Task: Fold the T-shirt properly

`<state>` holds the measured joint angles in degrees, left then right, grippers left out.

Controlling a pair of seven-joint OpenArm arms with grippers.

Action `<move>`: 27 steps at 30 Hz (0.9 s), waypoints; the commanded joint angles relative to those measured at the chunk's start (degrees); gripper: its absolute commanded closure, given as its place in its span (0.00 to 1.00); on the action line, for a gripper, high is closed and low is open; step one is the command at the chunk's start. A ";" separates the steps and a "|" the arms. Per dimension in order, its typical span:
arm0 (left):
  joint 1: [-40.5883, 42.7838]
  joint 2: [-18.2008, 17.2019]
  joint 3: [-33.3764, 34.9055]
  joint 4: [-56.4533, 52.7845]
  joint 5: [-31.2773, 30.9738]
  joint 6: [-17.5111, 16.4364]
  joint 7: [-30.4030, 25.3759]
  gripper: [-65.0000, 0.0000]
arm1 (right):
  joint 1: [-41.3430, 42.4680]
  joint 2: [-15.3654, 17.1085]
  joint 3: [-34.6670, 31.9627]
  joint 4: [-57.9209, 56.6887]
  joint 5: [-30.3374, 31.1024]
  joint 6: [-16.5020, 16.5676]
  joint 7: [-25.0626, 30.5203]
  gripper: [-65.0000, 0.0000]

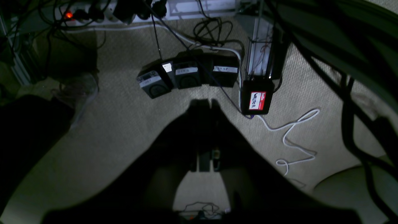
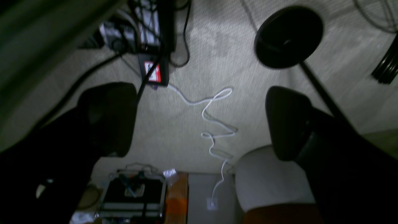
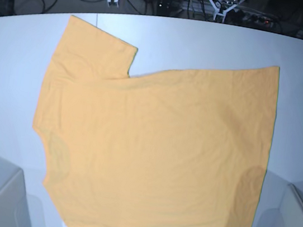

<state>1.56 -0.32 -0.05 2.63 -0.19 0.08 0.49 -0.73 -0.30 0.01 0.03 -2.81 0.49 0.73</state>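
Since the big apricot cotton T-shirt [image 3: 152, 147] lies spread flat on the white bench [image 3: 206, 42], unfolded, you're at step one. Left hand [image 1: 205, 107] is pinched together, right hand [image 2: 199, 121] spread wide, both empty over carpet. Next, reach for a sleeve edge.

Both hands appear at the top edge of the base view. In the left wrist view the left hand [image 1: 205, 104] is a dark silhouette with its two fingers pressed together at the tips, holding nothing, pointing down over the carpet [image 1: 124, 124]. In the right wrist view the right hand [image 2: 199, 119] has its two dark fingers [image 2: 287, 121] spread wide apart, nothing between them, above the same carpet.
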 commanded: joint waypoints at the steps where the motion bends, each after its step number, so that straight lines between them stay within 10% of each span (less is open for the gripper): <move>1: -0.02 0.10 -0.08 -0.04 -0.21 0.32 -0.01 0.99 | -0.37 0.08 -0.14 -0.03 0.22 -0.01 -0.34 0.18; 7: 0.33 -0.08 -0.08 -0.04 -0.21 0.32 -0.18 0.99 | -0.28 0.08 -0.14 -0.03 0.22 -0.01 -0.34 0.99; 17: 0.42 -0.08 -0.08 -0.04 -0.21 0.32 -0.01 0.45 | -0.37 0.08 -0.14 -0.03 0.22 -0.10 -0.34 1.00; 22: 0.50 -0.17 -0.08 -0.13 -0.21 0.32 -0.01 0.49 | -0.54 1.04 -0.14 -0.03 0.13 -0.10 -0.34 1.00; 27: 1.03 -0.17 -0.08 -0.30 -0.21 0.32 -0.01 0.93 | -1.07 1.75 -0.14 -0.03 0.13 -0.10 -0.34 1.00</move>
<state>2.09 -0.36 -0.05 2.37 -0.30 0.08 0.38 -1.74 1.61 -0.01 -0.01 -2.63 0.49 0.40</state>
